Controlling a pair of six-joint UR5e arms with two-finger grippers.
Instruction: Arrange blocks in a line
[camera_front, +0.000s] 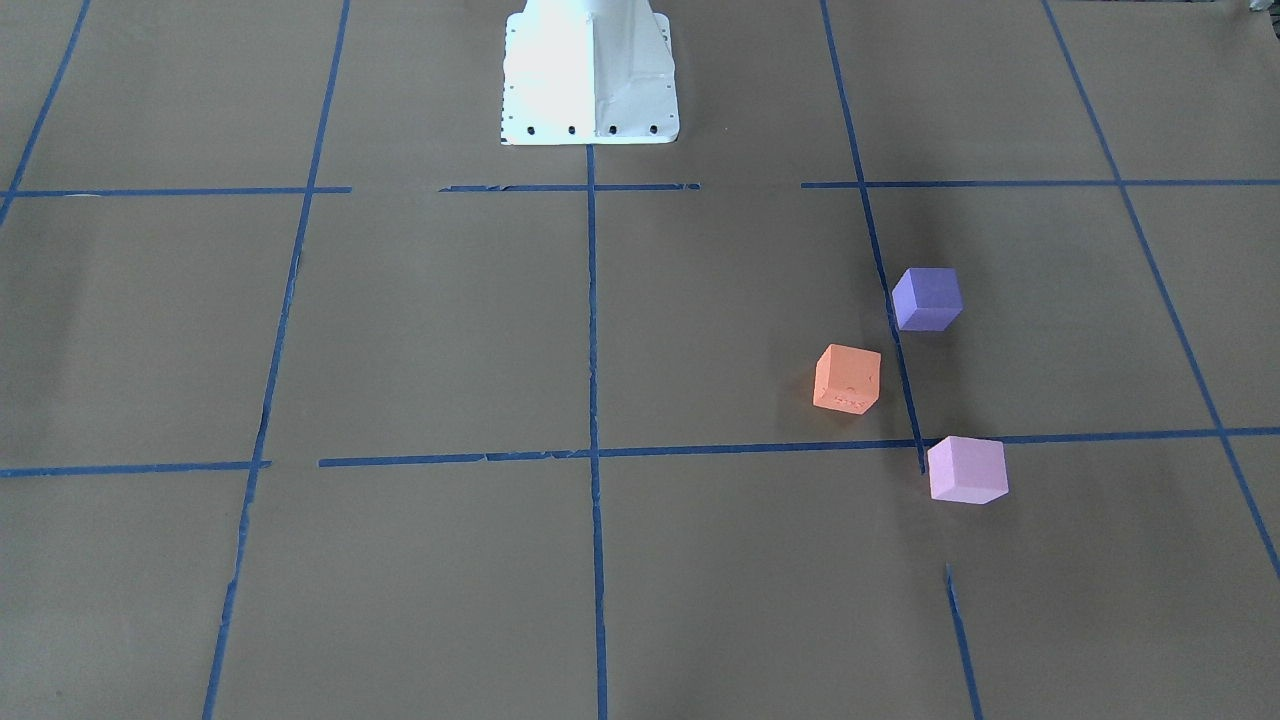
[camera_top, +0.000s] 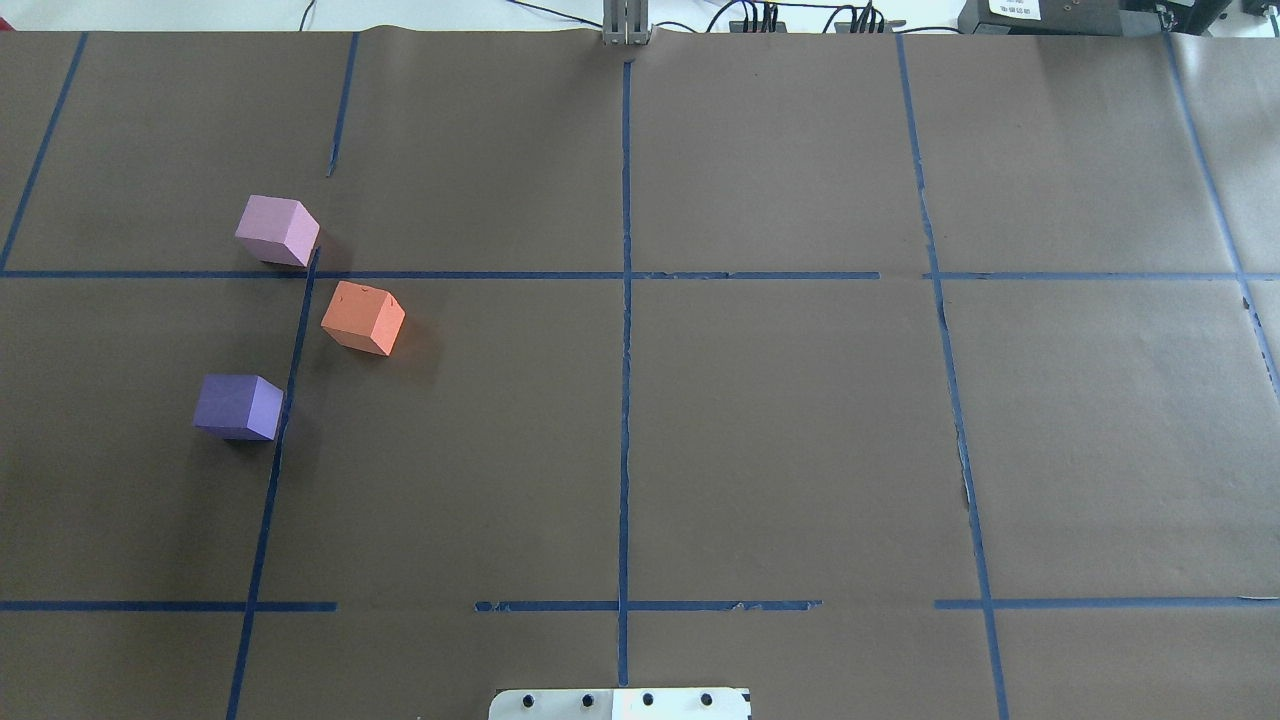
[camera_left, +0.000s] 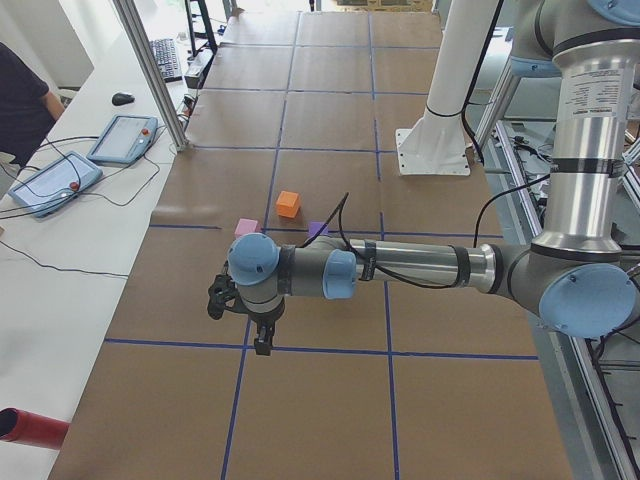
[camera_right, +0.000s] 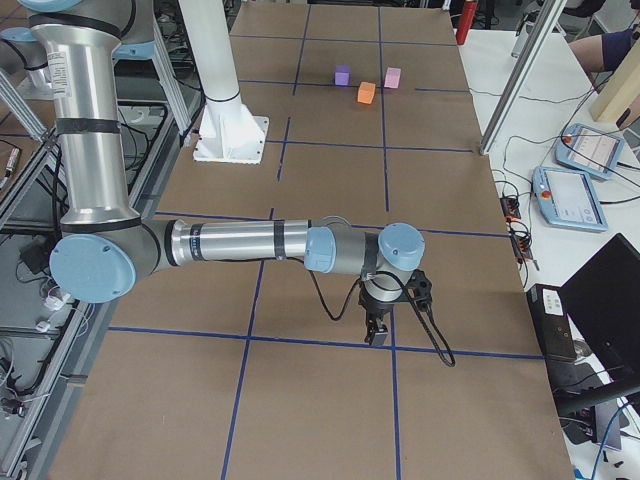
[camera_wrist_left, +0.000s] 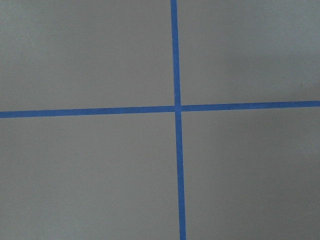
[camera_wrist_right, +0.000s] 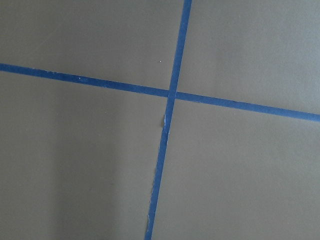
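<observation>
Three cubes lie apart on the brown paper on my left side. In the overhead view the pale pink block (camera_top: 277, 230) is farthest, the orange block (camera_top: 363, 317) is in the middle and set off to the right, and the dark purple block (camera_top: 238, 406) is nearest. The front view shows the same blocks: pink (camera_front: 966, 469), orange (camera_front: 848, 379), purple (camera_front: 927, 298). My left gripper (camera_left: 243, 322) hangs over a tape crossing well short of the blocks. My right gripper (camera_right: 378, 335) hangs far from them at the other end. I cannot tell whether either gripper is open or shut.
The white robot pedestal (camera_front: 590, 70) stands at the table's middle edge. Blue tape lines (camera_top: 625, 300) form a grid on the paper. Two tablets (camera_left: 122, 138) and an operator (camera_left: 20, 95) are at a side bench. A red cylinder (camera_left: 30, 428) lies there too.
</observation>
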